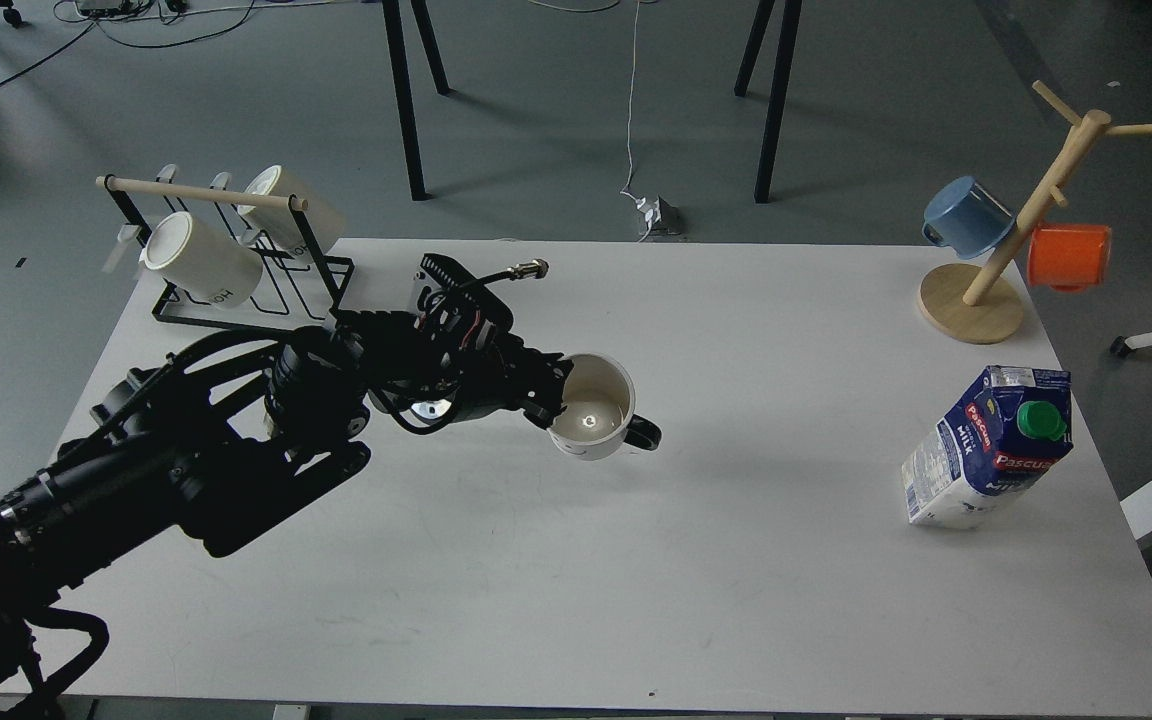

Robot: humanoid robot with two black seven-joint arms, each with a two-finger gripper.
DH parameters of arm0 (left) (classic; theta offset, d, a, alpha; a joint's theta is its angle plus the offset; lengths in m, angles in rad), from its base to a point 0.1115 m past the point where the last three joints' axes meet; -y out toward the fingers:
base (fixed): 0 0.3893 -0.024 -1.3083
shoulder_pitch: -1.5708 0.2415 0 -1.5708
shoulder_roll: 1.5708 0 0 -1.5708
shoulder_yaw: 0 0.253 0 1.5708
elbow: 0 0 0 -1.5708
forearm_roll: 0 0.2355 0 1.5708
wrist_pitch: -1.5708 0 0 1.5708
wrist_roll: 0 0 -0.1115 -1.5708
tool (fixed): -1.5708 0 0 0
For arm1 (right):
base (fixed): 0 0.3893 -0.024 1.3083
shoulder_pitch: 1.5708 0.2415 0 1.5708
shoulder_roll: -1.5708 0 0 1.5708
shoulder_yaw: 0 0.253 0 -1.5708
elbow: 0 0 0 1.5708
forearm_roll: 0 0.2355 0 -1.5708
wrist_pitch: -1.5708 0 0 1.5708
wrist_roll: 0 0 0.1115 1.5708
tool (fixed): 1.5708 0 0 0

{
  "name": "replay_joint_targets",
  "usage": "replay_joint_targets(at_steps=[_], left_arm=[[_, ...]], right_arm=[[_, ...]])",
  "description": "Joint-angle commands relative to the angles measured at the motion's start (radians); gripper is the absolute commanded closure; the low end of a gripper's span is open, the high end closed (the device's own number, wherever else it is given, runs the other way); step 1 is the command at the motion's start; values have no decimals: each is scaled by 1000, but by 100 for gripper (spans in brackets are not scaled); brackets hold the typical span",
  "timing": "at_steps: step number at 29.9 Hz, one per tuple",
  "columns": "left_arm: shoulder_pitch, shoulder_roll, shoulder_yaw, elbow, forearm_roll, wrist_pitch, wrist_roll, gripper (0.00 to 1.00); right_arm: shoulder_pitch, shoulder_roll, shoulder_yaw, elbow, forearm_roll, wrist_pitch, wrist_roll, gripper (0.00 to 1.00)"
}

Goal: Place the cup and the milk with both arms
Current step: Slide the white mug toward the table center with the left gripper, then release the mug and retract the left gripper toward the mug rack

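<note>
The cup (593, 410) is a white mug with a black handle pointing right. It is held near the table's middle, opening up, whether just above the top or touching it I cannot tell. My left gripper (554, 395) is shut on its left rim, the arm reaching in from the lower left. The milk (991, 446), a blue and white carton with a green cap and red labels, stands upright on the right side of the white table (716, 560). My right gripper is out of view.
A black wire rack (236, 265) with two cream mugs stands at the back left corner. A wooden mug tree (996, 260) with a blue cup (966, 213) and an orange cup (1068, 257) stands at the back right.
</note>
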Motion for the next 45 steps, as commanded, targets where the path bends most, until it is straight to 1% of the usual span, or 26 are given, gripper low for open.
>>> replay_joint_targets(at_steps=[1, 7, 11, 15, 18, 20, 22, 25, 27, 29, 31, 34, 35, 38, 40, 42, 45], left_arm=[[2, -43, 43, 45, 1, -1, 1, 93], [8, -43, 46, 49, 1, -1, 4, 88], [8, -46, 46, 69, 1, -1, 4, 87], [13, -44, 45, 71, 1, -1, 1, 84], [25, -44, 37, 71, 1, -1, 4, 72], [34, -43, 34, 69, 1, 12, 1, 67], [48, -38, 29, 68, 1, 47, -3, 58], [60, -15, 29, 57, 1, 102, -6, 49], [62, 9, 16, 47, -17, 127, -8, 41], [62, 31, -27, 24, -68, 134, -8, 40], [62, 46, -95, -3, -151, 130, -9, 39], [60, 51, -219, -13, -330, 125, -9, 32], [60, 51, -256, -13, -391, 127, -9, 28], [60, 51, -386, -9, -632, 134, -9, 10], [60, 59, -458, -3, -794, 133, -3, 1], [57, 78, -503, 2, -943, 127, 3, 1], [51, 141, -528, 33, -1180, 125, 1, 1]], right_arm=[[-10, 0, 5, 7, 0, 0, -1, 1], [-21, 0, 5, 7, 0, 0, 0, 1], [-24, 0, 4, 7, 0, 0, 0, 1], [-24, 0, 5, 5, 0, 0, 0, 1], [-27, 0, 8, 5, 0, 0, 0, 1], [-32, 0, 15, 5, 0, 0, -1, 1], [-42, -1, 16, 5, 0, 0, 0, 1], [-58, -6, 25, 5, 0, 0, -1, 1], [-72, -15, 27, 5, 0, 0, -1, 1], [-85, -26, 27, 5, 0, 0, -1, 1], [-105, -34, 30, 5, 2, 0, -3, 1], [-147, -38, 51, 8, 14, 0, -4, 1], [-159, -40, 58, 16, 24, 0, -4, 1], [-245, -40, 71, 78, 78, 0, -4, 1], [-315, -38, 73, 123, 110, 0, -4, 1], [-378, -35, 73, 157, 129, 0, -3, 1], [-472, -15, 71, 203, 132, 0, 0, 1]])
